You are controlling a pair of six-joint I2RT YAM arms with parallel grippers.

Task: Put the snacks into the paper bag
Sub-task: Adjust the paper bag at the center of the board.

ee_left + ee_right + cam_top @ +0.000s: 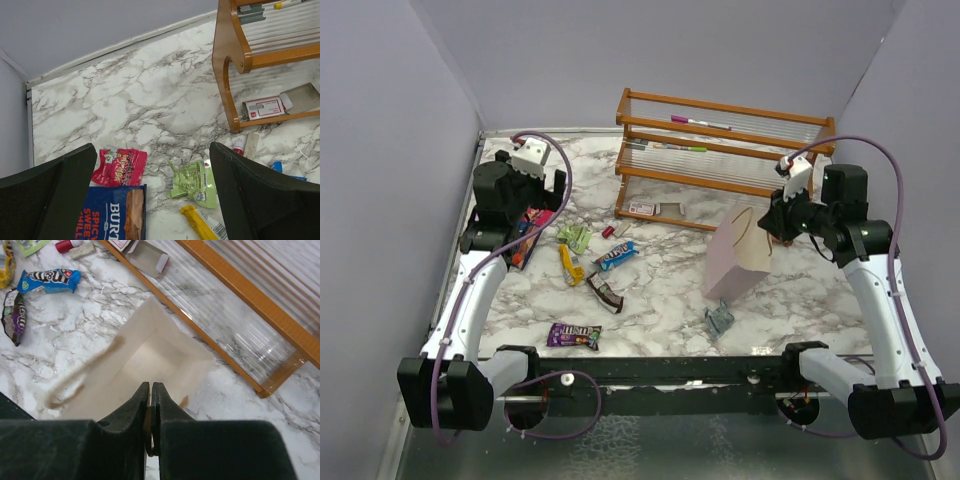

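Observation:
The pale paper bag point(735, 262) stands open at mid right. My right gripper point(772, 226) is shut on its top edge near a string handle, and the right wrist view point(150, 385) looks down into the bag's empty inside point(150, 357). My left gripper point(525, 232) is open above a red packet point(119, 166) and a blue packet point(112, 212) at the left. A green packet point(196, 182) and a yellow bar point(202, 223) lie on the table to its right. A blue-white snack point(616, 255), a dark brown one point(604, 293), a purple one point(573, 335) and a grey-teal one point(720, 320) lie on the table.
A wooden rack point(720, 160) with clear shelves stands at the back, right behind the bag. A tiny red cylinder point(608, 231) and a small white piece lie near its left foot. Grey walls close the left, back and right sides.

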